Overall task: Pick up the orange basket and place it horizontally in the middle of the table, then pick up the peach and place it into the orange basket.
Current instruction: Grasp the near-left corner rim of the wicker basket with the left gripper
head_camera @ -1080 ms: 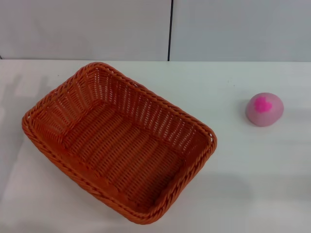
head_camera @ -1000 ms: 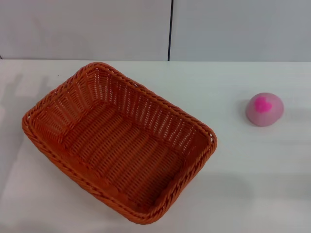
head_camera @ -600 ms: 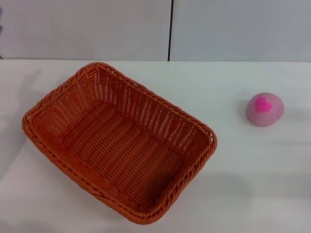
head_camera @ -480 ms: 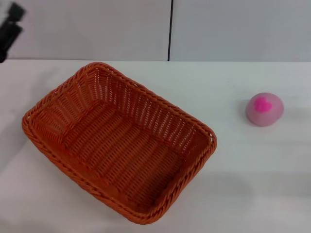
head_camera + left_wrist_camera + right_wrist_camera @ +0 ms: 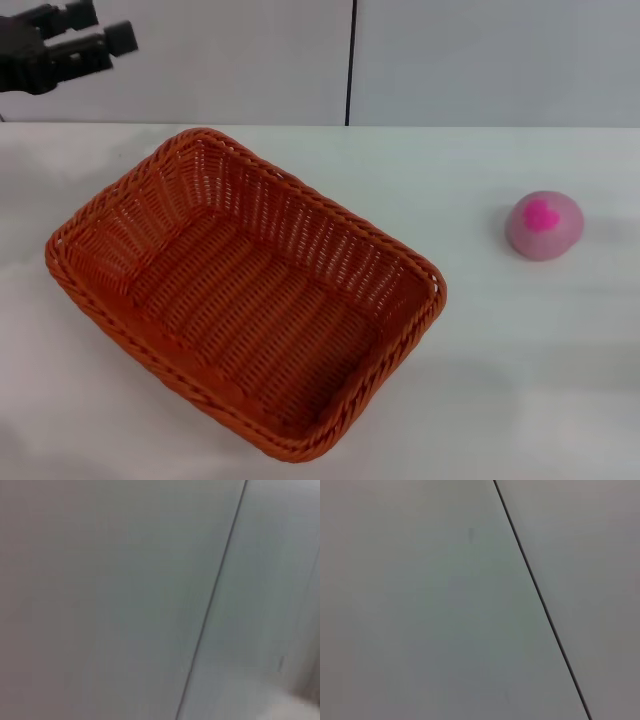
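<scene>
The orange basket [image 5: 245, 295] is sitting empty on the white desk [image 5: 500, 380], turned at a slant so its long sides are running diagonally, and it is lying toward the robot's left rather than in the middle. The peach [image 5: 544, 225] is resting on the bare desk, well apart from the basket on the robot's right. Judging from this, neither step is done yet: the basket is waiting to be lifted, squared up and centred, and the peach is waiting to go inside it.

The left gripper [image 5: 95, 35] is hovering high at the far left corner of the head view, against the grey wall [image 5: 200, 60]. Its two dark jaws are standing wide apart, holding nothing. The basket's far corner is lying below and forward-right of those jaws, not touching them. The peach is much farther off to their right. The right gripper is not showing in any view; both wrist cameras are showing only the blank wall.
</scene>
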Motion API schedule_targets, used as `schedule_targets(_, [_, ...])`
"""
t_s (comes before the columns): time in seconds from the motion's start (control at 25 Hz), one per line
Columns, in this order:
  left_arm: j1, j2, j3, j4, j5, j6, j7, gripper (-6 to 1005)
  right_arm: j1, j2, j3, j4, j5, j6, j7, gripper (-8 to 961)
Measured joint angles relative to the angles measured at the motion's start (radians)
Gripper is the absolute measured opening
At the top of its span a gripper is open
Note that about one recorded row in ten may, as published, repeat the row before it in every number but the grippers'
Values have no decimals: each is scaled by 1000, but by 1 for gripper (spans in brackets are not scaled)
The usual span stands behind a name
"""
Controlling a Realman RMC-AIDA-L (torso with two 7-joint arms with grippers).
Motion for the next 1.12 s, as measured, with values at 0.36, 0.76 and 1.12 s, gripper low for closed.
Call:
schedule_targets(0.36, [-96, -52, 34, 163, 376, -37, -165, 796, -8, 2, 0, 0, 0, 4, 1, 572])
schedule_targets(0.76, [-110, -57, 207, 165, 462, -177, -219, 791, -10, 4, 2, 0, 0, 24, 2, 571])
schedule_targets(1.12, [-112, -62, 283, 131, 513, -263, -227, 786, -12, 4, 0, 7, -1, 51, 3, 571])
